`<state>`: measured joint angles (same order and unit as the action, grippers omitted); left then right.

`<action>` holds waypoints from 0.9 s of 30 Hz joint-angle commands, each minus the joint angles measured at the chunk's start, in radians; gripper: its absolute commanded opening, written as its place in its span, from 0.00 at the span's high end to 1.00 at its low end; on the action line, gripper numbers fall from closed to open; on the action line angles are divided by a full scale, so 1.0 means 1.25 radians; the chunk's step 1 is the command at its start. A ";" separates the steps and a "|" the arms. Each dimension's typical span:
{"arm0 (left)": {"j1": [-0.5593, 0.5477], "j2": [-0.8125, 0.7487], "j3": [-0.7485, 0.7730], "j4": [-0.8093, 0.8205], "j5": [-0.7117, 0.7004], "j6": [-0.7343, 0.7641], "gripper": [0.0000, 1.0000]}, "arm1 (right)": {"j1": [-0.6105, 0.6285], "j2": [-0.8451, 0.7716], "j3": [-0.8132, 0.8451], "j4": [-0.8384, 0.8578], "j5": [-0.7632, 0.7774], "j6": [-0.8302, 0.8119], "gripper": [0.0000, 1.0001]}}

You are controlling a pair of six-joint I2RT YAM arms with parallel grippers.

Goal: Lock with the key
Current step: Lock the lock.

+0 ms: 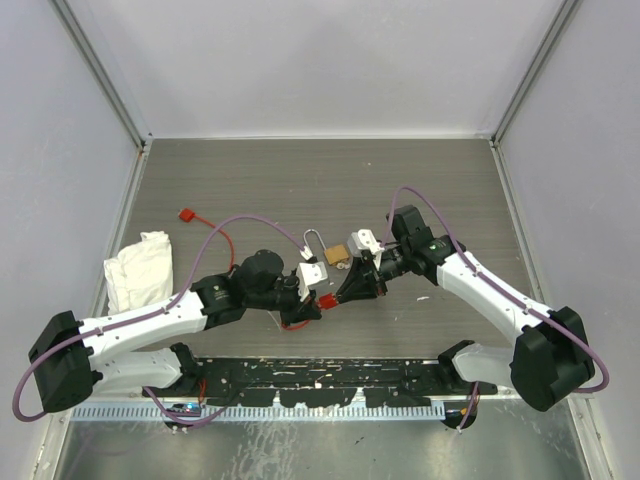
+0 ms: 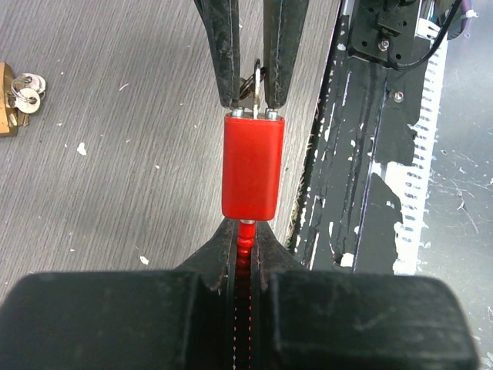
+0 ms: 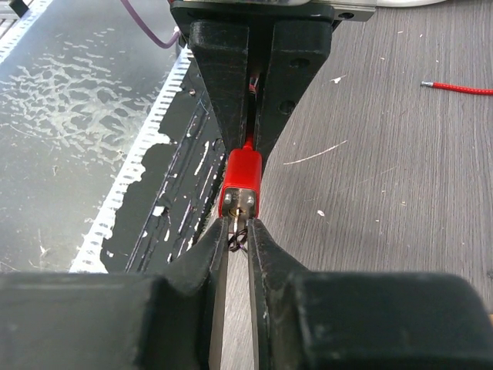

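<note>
1 brass padlock (image 1: 337,252) lies near the red lock (image 1: 326,300), not touching.

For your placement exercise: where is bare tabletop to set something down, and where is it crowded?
Free: the far strip of table behind the brass padlock, and the far right corner. Crowded: centre, around the red lock; a white cloth and red cable take the left side.

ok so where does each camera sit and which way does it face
Top external: above, behind the bases, looking down on the table; left arm, right arm show.
Left wrist: looks along the left gripper, clamped on the red lock.
Right wrist: looks along the right gripper at the key.
Both wrist views share the red lock.
</note>
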<state>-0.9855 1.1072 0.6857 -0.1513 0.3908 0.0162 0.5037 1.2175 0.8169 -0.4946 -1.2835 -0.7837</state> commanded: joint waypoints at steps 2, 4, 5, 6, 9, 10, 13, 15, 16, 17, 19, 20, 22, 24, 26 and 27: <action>0.003 -0.009 0.006 0.052 0.011 -0.001 1.00 | 0.009 -0.002 0.021 -0.004 -0.011 -0.024 0.99; 0.003 -0.015 0.003 0.056 0.011 -0.003 1.00 | 0.014 -0.001 0.023 -0.022 0.001 -0.045 0.99; 0.003 -0.016 0.001 0.058 0.011 -0.006 1.00 | 0.018 -0.003 0.022 -0.021 0.003 -0.050 0.97; 0.003 -0.016 -0.001 0.059 0.013 -0.008 1.00 | 0.018 -0.004 0.021 -0.019 0.006 -0.049 0.92; 0.003 -0.014 -0.004 0.062 0.018 -0.014 1.00 | 0.020 -0.008 0.015 -0.014 0.006 -0.050 0.73; 0.003 -0.012 -0.005 0.063 0.020 -0.017 1.00 | 0.021 -0.007 0.015 -0.014 0.005 -0.051 0.75; 0.002 -0.013 -0.013 0.074 0.026 -0.025 1.00 | 0.023 -0.005 0.021 -0.027 -0.001 -0.064 0.98; 0.003 -0.015 -0.018 0.080 0.026 -0.029 1.00 | 0.024 -0.002 0.027 -0.057 -0.008 -0.100 0.99; 0.002 -0.016 -0.021 0.080 0.026 -0.030 1.00 | 0.026 -0.001 0.029 -0.072 -0.009 -0.124 0.99; 0.003 -0.018 -0.022 0.081 0.027 -0.030 1.00 | 0.030 0.001 0.032 -0.086 -0.005 -0.140 0.99; 0.003 -0.022 -0.024 0.081 0.027 -0.032 1.00 | 0.038 0.002 0.036 -0.107 0.020 -0.174 0.99; 0.002 -0.024 -0.026 0.082 0.028 -0.033 1.00 | 0.043 0.004 0.038 -0.121 0.036 -0.194 0.99; 0.003 -0.030 -0.029 0.079 0.035 -0.037 1.00 | 0.055 0.005 0.052 -0.187 0.061 -0.294 0.99; 0.016 -0.040 -0.036 0.081 0.078 -0.048 1.00 | 0.068 0.004 0.064 -0.280 0.077 -0.438 0.99; 0.059 -0.038 -0.056 0.114 0.197 -0.089 1.00 | 0.077 -0.015 0.063 -0.301 0.096 -0.495 0.99; 0.100 -0.031 -0.068 0.138 0.264 -0.123 1.00 | 0.081 -0.030 0.057 -0.290 0.103 -0.501 0.99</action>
<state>-0.9730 1.0962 0.6296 -0.1074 0.4931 -0.0433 0.5766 1.2217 0.8722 -0.6880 -1.1824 -1.1831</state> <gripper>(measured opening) 0.035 0.056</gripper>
